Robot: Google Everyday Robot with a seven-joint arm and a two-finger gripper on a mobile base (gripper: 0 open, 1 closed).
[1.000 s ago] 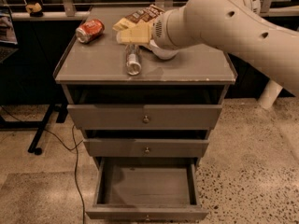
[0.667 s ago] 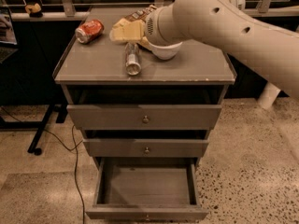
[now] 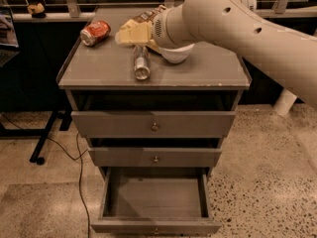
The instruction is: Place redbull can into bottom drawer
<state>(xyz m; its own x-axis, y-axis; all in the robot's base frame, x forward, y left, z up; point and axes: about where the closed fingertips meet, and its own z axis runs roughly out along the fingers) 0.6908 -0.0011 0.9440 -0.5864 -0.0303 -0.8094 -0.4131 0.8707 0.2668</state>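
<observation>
The redbull can (image 3: 141, 63) lies on its side on the cabinet top (image 3: 99, 71), its shiny round end facing the front edge. My gripper (image 3: 132, 34) hangs just over the can's far end, at the tip of the big cream arm that comes in from the right. The can is not lifted. The bottom drawer (image 3: 154, 226) is pulled out, and its inside shows nothing in it. The two upper drawers are shut.
A red-orange soda can (image 3: 95, 32) lies at the back left of the cabinet top. A white bowl (image 3: 176, 54) sits right of the redbull can, under the arm. A snack bag (image 3: 149, 15) lies behind. A cable (image 3: 79, 157) runs over the floor at the left.
The arm has barely moved and the gripper has stayed near the far end of the redbull can. The cans and drawers have not moved.
</observation>
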